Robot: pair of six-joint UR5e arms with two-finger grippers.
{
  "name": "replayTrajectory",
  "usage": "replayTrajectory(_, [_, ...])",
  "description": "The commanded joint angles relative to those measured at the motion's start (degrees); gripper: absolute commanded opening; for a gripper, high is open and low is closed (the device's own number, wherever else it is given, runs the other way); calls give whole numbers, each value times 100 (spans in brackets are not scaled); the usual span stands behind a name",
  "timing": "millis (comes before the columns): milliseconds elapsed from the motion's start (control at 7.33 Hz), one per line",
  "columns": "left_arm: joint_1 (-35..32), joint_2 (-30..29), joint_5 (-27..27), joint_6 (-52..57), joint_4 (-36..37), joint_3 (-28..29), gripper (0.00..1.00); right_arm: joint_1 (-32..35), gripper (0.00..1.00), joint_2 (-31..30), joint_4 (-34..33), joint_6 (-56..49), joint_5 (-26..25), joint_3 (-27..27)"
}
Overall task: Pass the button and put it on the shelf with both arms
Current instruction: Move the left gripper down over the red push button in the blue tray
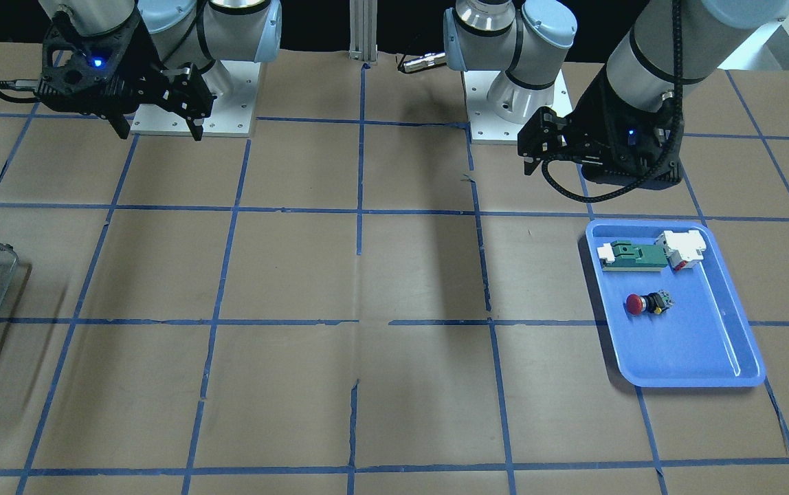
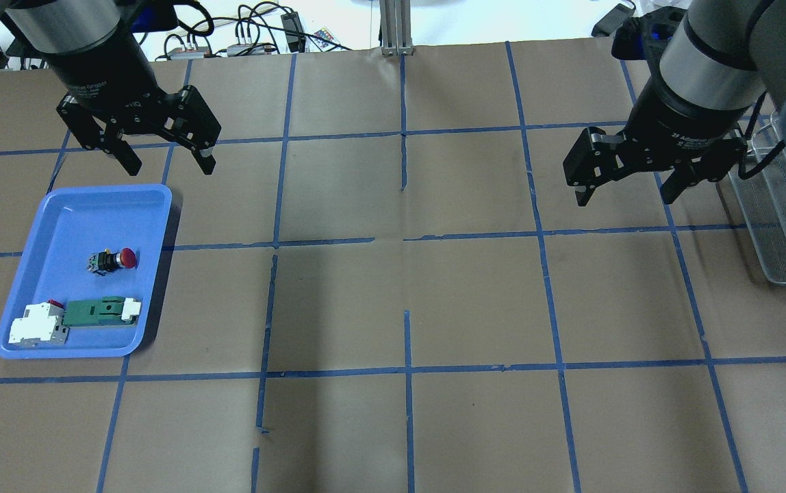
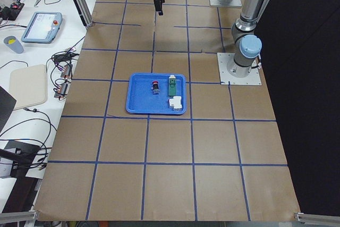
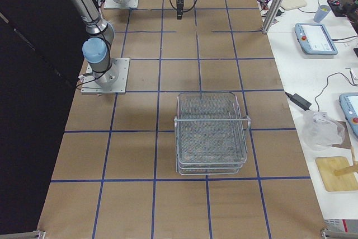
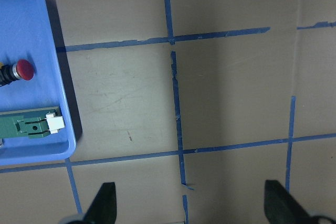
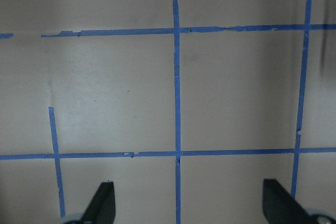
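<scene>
Table [image 2: 475,301]: brown paper cover with a grid of blue tape; all views show it.
Shelf [image 4: 211,132]: wire-mesh baskets at the table's right end. Only the right-end camera shows it whole; overhead and front views catch just an edge.
Left arm [image 2: 85,41]: comes in at the far left, wrist above the table just right of the tray.
Right arm [image 2: 708,61]: far right, wrist beside the shelf.
Tray [image 2: 71,226]: blue plastic, on the left side of the table.
Left gripper [image 2: 170,166]: jaws spread wide, holding nothing, above bare paper to the right of the tray. Its wrist camera shows both fingers [image 5: 105,203] apart over bare paper, the tray's corner at frame left.
Right gripper [image 2: 626,198]: jaws wide apart, holding nothing. Its wrist camera shows only taped paper.
Green block [image 2: 95,311]: flat in the tray's near end.
White part [image 2: 38,325]: touching the block's left end.
Button [image 2: 113,260]: on its side mid-tray, red head pointing right, apart from both grippers.
</scene>
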Motion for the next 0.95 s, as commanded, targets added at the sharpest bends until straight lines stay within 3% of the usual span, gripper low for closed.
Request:
replayTrajectory(0, [31,-8,0,229,45,7,100,1,100,-9,-9,-6,2,-5])
replayTrajectory(545, [1154,-289,-27,2729,316,-63,100,1,100,-9,-9,-6,19,-5])
replayTrajectory(818, [1681,-517,-17,4014,1034,-378,100,1,100,0,-9,-23,-16,-5])
